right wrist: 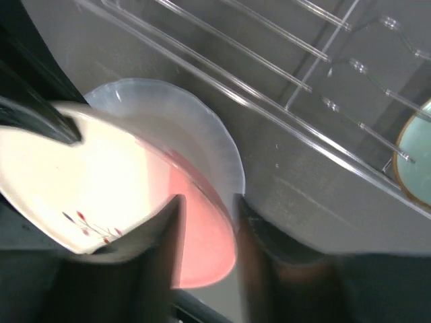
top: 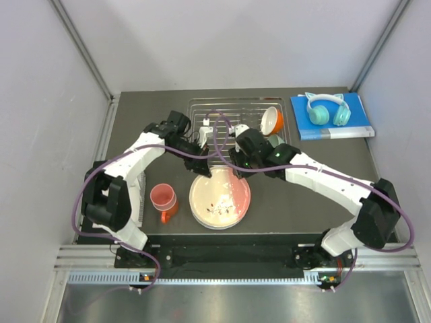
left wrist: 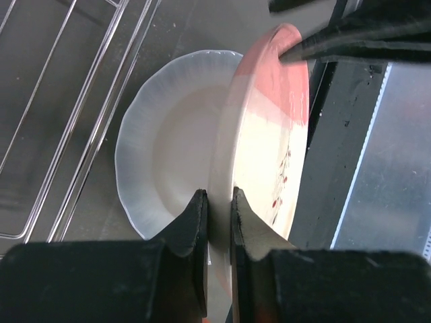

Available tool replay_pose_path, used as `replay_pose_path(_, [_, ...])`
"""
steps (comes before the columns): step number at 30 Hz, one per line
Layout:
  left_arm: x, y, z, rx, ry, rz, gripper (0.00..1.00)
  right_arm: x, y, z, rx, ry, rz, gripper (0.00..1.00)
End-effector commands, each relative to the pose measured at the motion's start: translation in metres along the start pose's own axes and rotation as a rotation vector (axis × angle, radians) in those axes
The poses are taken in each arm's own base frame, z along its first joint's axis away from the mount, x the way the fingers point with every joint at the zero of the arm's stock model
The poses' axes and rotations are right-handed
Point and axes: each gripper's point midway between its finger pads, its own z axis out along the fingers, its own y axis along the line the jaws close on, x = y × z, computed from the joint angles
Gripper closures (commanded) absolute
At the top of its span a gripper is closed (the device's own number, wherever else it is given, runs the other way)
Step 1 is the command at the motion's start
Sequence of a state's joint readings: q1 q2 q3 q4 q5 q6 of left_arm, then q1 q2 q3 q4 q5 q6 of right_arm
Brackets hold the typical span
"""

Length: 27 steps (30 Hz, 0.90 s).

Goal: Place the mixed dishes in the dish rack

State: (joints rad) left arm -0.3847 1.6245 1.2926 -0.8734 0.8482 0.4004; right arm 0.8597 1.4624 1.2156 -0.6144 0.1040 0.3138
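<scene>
The cream-and-pink sprig plate [top: 219, 198] lies tilted over the white plate [left wrist: 155, 155], just in front of the silver dish rack [top: 229, 111]. My left gripper [left wrist: 217, 195] is shut on the sprig plate's cream rim [left wrist: 259, 148], holding that edge up. My right gripper [right wrist: 209, 202] is open, with its fingers astride the plate's pink rim [right wrist: 202, 235]. The white plate [right wrist: 195, 121] shows beneath. A pink tumbler [top: 163, 196] stands in the orange mug [top: 166, 214] to the left. An orange bowl [top: 271, 120] and a mint-green bowl [top: 276, 140] sit at the rack's right end.
Teal cat-ear headphones [top: 328, 109] lie on a blue book [top: 350, 124] at the back right. The rack's wires [left wrist: 54, 121] run close beside the plates. The table's front edge [left wrist: 337, 168] lies just past the sprig plate.
</scene>
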Motion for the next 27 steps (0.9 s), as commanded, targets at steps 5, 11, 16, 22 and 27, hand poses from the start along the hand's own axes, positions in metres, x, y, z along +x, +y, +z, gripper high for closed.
replay_pose_path(5, [-0.031, -0.013, -0.031, -0.089, -0.071, 0.153, 1.0, -0.058, 0.016, -0.027, -0.131, -0.264, -0.015, 0.33])
replay_pose_path(11, [-0.037, -0.025, -0.042, -0.101, -0.121, 0.306, 1.0, -0.041, 0.03, -0.045, -0.291, -0.423, -0.096, 0.32])
replay_pose_path(16, [-0.042, -0.028, -0.047, -0.112, -0.104, 0.369, 1.0, -0.038, 0.041, -0.061, -0.371, -0.468, -0.172, 0.31])
replay_pose_path(22, [-0.043, -0.043, -0.048, -0.082, -0.06, 0.445, 1.0, -0.044, 0.052, -0.062, -0.431, -0.491, -0.25, 0.3])
replay_pose_path(27, [-0.043, -0.057, -0.055, -0.057, -0.055, 0.493, 1.0, -0.046, 0.042, -0.051, -0.399, -0.488, -0.287, 0.29])
